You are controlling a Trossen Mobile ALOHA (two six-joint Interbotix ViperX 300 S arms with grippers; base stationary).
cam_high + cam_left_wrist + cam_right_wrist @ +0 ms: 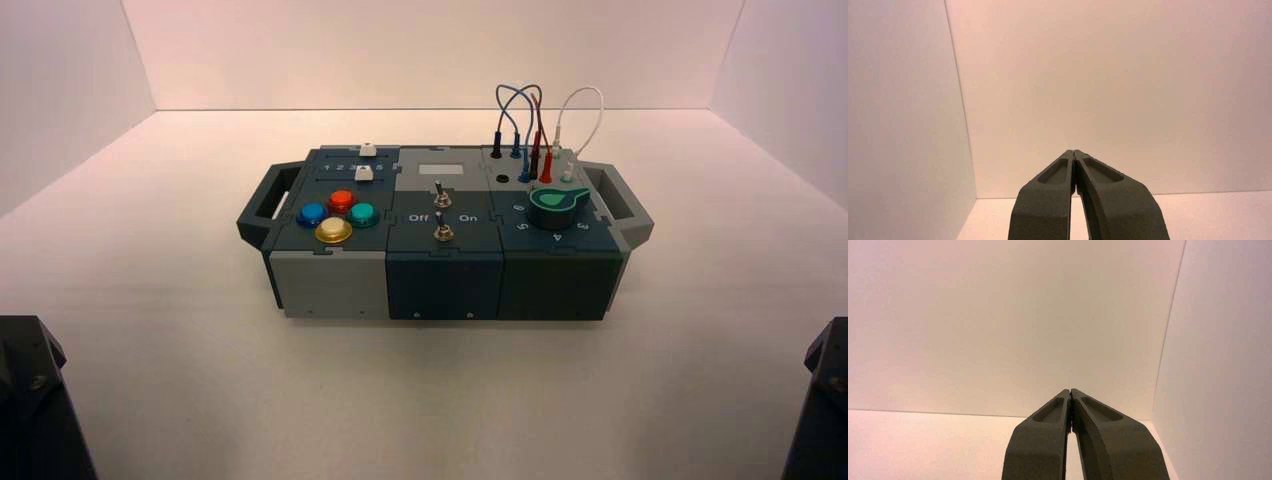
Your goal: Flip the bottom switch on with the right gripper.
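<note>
The box [330, 285] stands in the middle of the white floor. Two metal toggle switches sit on its dark middle panel between the words Off and On: the top switch [439, 190] and the bottom switch [441, 229]. My right gripper [1070, 391] is shut and empty, its fingertips touching, facing the white back wall; its arm [825, 400] is parked at the lower right corner, far from the box. My left gripper [1074, 152] is shut and empty too; its arm [35, 400] is parked at the lower left corner.
On the box's left part sit blue [312, 213], red [341, 200], green [362, 212] and yellow [333, 231] buttons and two white sliders [364, 172]. On its right part are a green knob [556, 199] and looping wires [520, 115]. White walls enclose the floor.
</note>
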